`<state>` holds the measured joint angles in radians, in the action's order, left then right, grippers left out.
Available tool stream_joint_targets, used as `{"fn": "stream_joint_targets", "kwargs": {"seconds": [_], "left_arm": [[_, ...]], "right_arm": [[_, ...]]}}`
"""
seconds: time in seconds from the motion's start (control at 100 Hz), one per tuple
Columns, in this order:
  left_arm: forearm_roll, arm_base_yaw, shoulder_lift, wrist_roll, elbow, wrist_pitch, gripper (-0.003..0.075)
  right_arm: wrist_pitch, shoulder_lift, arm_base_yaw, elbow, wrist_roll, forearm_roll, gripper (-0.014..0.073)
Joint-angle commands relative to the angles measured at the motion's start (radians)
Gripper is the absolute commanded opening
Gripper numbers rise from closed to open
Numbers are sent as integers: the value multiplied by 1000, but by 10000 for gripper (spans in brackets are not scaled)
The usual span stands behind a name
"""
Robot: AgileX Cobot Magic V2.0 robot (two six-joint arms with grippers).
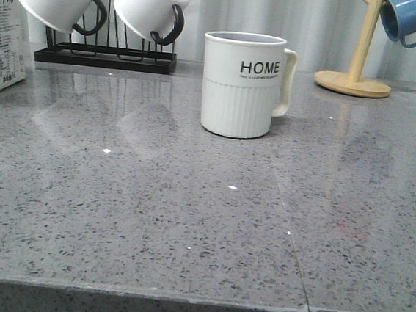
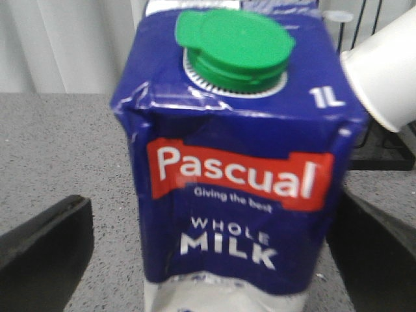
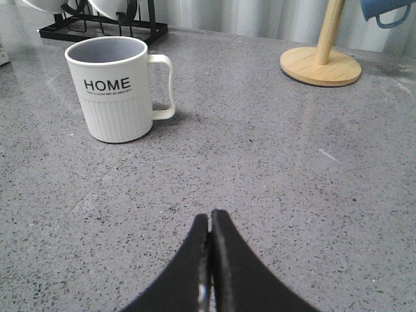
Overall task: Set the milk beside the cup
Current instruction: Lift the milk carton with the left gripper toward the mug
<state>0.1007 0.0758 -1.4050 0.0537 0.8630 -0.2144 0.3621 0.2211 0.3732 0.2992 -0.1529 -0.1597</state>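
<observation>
Grey counter (image 1: pixel 150 224) — milk (image 1: pixel 3 29) far-left edge, cup (image 1: pixel 241 84) apart.

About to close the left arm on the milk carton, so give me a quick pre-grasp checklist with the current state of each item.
1. Milk framed by the left gripper, one of the fingers on each side: ok.
2. Fingers open wide, not touching the carton: ok.
3. Green cap closed: ok.
4. Carton standing upright on the counter: ok.
5. Free counter beside the HOME cup on its handle-free side: ok.
6. Right gripper shut, well short of the cup: ok.
7. Hanging white mug close by the carton's top; clearance when lifting: cannot tell.
</observation>
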Motion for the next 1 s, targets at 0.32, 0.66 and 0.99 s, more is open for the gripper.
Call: {"fn": "stream_joint_targets", "kwargs": {"seconds": [0.32, 0.66, 0.99], "left_arm": [[23, 5, -44, -8, 72, -126, 426], [23, 161, 3, -8, 72, -132, 356], [23, 391, 3, -8, 74, -134, 356]], "right_arm": [[-71, 10, -4, 24, 3, -3, -66], [-71, 10, -4, 24, 3, -3, -66], [-71, 10, -4, 24, 3, -3, -66]]}}
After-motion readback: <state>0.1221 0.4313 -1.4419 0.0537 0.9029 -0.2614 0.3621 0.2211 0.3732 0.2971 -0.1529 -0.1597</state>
